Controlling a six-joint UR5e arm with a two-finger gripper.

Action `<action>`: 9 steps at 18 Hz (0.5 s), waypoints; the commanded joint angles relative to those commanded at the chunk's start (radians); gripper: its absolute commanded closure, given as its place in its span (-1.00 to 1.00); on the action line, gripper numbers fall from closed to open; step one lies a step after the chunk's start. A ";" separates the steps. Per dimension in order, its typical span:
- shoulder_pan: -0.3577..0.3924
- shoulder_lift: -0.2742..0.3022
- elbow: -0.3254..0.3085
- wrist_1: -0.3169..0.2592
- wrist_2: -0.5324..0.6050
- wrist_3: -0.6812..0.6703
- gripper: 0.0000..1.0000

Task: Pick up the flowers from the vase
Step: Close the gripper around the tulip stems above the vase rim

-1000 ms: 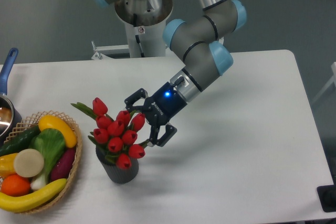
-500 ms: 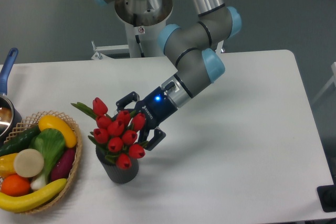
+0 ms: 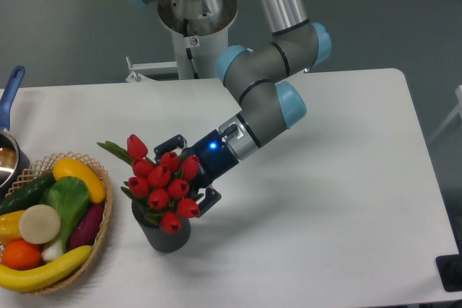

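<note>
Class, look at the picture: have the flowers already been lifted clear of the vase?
No, the flowers still stand in the vase on the table, with the tool only reaching in around them.

Arm, one: angled down and leftward from the elbow. Gripper (image 3: 185, 172): fingers (image 3: 168, 141) spread wide; blue light lit at the wrist.

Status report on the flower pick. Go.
Gripper open, fingers either side of the flowers, not closed on them. Flowers seated in the vase. Wicker basket of toy produce to the side, not in the way.
</note>
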 joint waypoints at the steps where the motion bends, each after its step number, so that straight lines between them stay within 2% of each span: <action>1: 0.000 0.000 0.000 0.000 -0.002 0.000 -0.84; 4: 0.003 0.001 0.000 0.000 -0.002 0.000 -0.40; 7: 0.005 0.006 -0.003 0.000 -0.011 0.000 -0.09; 9: 0.008 0.009 -0.006 -0.002 -0.028 -0.002 0.00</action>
